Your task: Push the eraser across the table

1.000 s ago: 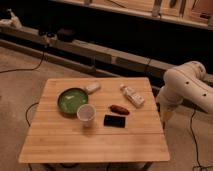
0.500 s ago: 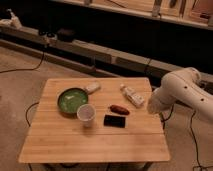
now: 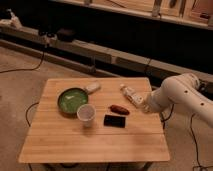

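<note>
Eraser (image 3: 114, 120) lies flat mid-surface, apart from the pincer (image 3: 144, 103). Pincer clenched, nothing seen in it, at the surface's (image 3: 100, 142) picture-right edge, beside a white bottle (image 3: 131, 93). Reddish-brown oblong (image 3: 119, 108) just behind eraser. White cup (image 3: 86, 113) beside it, green bowl (image 3: 71, 100) beyond.

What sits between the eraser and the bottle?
In the camera view, the small reddish-brown oblong lies between eraser and bottle. The tool, shut, is at the table's right edge.
</note>
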Controlling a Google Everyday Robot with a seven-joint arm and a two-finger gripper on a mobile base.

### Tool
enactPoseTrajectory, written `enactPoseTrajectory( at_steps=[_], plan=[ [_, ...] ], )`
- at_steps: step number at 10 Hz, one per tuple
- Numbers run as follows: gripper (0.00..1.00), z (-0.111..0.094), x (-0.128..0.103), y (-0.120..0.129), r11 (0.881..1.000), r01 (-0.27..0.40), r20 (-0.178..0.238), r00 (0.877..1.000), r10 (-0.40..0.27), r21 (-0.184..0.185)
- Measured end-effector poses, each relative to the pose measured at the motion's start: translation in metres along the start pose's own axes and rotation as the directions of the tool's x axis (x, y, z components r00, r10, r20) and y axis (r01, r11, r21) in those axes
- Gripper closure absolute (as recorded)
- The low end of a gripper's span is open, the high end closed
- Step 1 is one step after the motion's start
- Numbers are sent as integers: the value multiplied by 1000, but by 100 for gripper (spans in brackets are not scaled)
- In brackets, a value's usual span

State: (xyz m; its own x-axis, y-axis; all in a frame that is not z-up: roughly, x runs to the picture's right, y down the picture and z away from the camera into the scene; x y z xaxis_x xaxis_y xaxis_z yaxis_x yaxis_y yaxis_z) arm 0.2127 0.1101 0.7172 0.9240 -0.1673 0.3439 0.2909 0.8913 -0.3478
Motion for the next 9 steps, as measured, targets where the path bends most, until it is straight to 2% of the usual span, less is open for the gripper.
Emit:
enactPoseTrajectory(
  at_steps=[1,2,4,5,7,9],
  plan=[
    [100,2,-9,0,1000,29,13,999,-29,-5],
    [100,13,-33,-5,996,88,52,995,-87,-10],
    [100,34,-70,-18,984,180,109,978,-178,-1],
    [100,44,-78,-24,977,212,115,971,-210,1],
    [100,66,-82,-39,964,265,88,961,-263,-3],
    [100,87,-73,-49,960,279,44,959,-278,-10]
  ],
)
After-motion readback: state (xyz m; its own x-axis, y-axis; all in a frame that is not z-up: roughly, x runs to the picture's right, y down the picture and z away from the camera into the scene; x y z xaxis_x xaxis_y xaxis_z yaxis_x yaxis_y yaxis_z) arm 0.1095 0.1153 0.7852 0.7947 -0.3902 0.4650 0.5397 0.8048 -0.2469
